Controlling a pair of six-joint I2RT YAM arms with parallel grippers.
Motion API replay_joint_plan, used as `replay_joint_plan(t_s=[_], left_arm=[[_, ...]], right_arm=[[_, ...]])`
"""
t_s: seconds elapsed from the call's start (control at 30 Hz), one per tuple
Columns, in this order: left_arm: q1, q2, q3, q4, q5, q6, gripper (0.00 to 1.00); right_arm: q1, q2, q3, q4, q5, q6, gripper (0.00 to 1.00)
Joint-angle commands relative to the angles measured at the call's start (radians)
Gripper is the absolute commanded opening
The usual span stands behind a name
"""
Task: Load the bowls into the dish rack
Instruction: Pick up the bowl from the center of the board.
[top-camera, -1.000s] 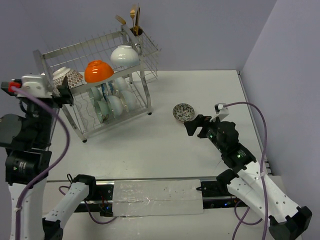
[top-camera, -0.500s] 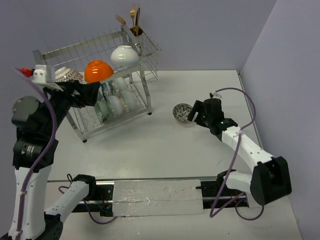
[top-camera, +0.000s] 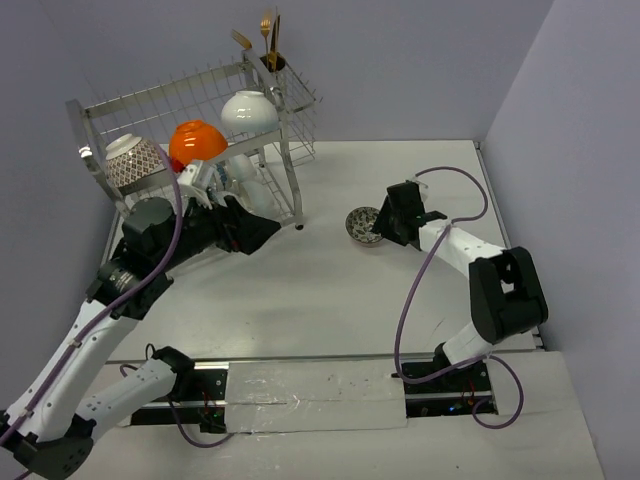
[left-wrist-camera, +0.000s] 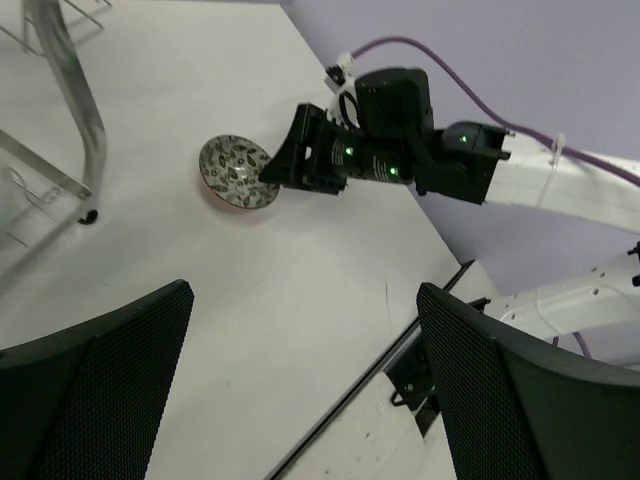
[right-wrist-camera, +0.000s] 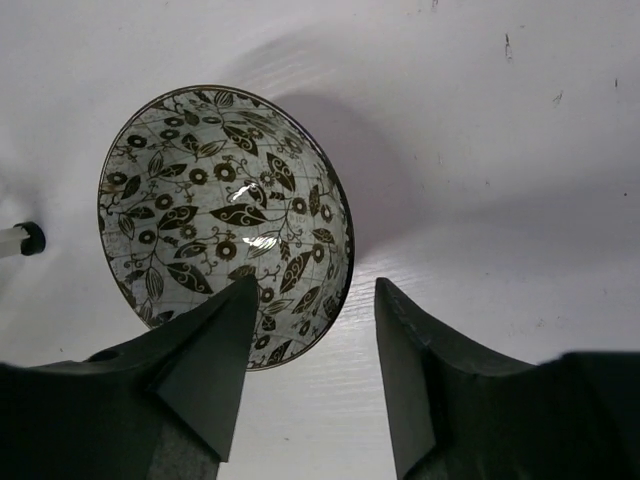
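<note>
One dark leaf-patterned bowl (top-camera: 364, 223) (left-wrist-camera: 235, 172) (right-wrist-camera: 220, 200) sits upright on the white table, right of the dish rack (top-camera: 300, 120). My right gripper (top-camera: 383, 228) (right-wrist-camera: 316, 282) straddles its right rim, one finger over the inside and one outside, with a gap still showing on both sides. Up in the rack's top tier sit an orange bowl (top-camera: 197, 141), a white bowl (top-camera: 250, 110) and a brown-patterned bowl (top-camera: 135, 160); several white bowls (top-camera: 243, 172) fill the lower tier. My left gripper (top-camera: 262, 232) (left-wrist-camera: 303, 295) hangs open and empty before the rack.
Gold cutlery stands in the cup (top-camera: 272, 62) at the rack's back right corner. A rack leg (left-wrist-camera: 75, 100) shows at the upper left of the left wrist view. The side wall runs close along the table's right edge (top-camera: 500, 230).
My right gripper has reached to the bowl and its jaws have narrowed around the rim. The left arm has swung down from the rack's left end to its front.
</note>
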Motion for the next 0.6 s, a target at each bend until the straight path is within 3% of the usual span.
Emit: replay_joint_plan(t_s=[0.0, 0.4, 0.5, 0.57], left_arm=[[-0.083, 0.023, -0.032, 0.064, -0.104, -0.012, 0.99], [-0.312, 0.186, 0.001, 0.032, -0.357, 0.134, 0.99], [-0.332, 0.207, -0.002, 0.036, -0.37, 0.16, 0.99], [-0.344, 0.222, -0.009, 0.036, -0.379, 0.192, 0.99]], right_arm=[[-0.011, 0.014, 0.054, 0.018, 0.042, 0.016, 0.56], [-0.014, 0.086, 0.068, 0.024, 0.051, 0.012, 0.41], [-0.014, 0.095, 0.063, 0.033, 0.058, 0.01, 0.33], [-0.014, 0.081, 0.056, 0.038, 0.061, 0.006, 0.2]])
